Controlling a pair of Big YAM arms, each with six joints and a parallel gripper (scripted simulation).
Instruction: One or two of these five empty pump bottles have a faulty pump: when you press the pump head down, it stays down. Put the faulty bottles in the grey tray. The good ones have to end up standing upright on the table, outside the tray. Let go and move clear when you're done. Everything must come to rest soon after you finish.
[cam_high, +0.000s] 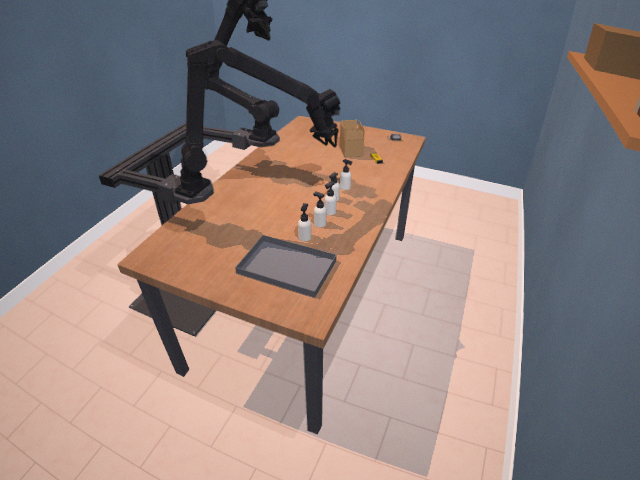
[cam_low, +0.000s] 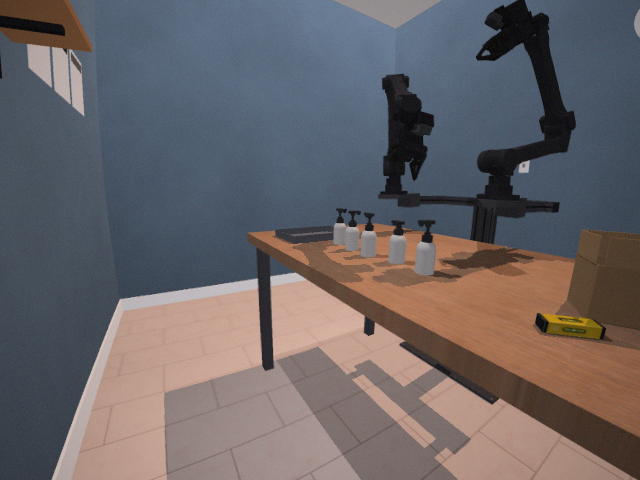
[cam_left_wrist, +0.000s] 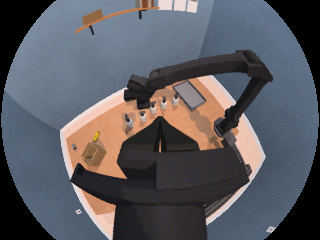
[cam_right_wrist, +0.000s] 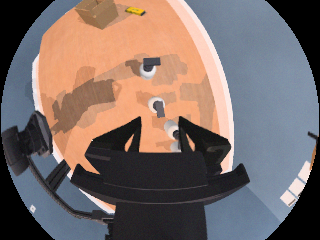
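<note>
From left to right in the top view: left gripper, high above the table, fingertips pressed together with nothing between. Grey tray next, flat near the table's end, with no bottle inside. Just beyond the tray, a slightly uneven row of five white bottles with black pumps, all upright on the wood: first bottle, nearest the tray; then second bottle, third bottle, fourth bottle and fifth bottle, farthest from the tray. Pump head of the fourth apparently closer to its collar than on the third and fifth; heads turned in differing directions. Right gripper above the table, pointed downward, fingers partly spread, nothing held; clear of every bottle. Farther right, open cardboard box, upright; near its foot, yellow level, lying flat. Beyond, small dark object near the table's far edge, too small to identify.
</note>
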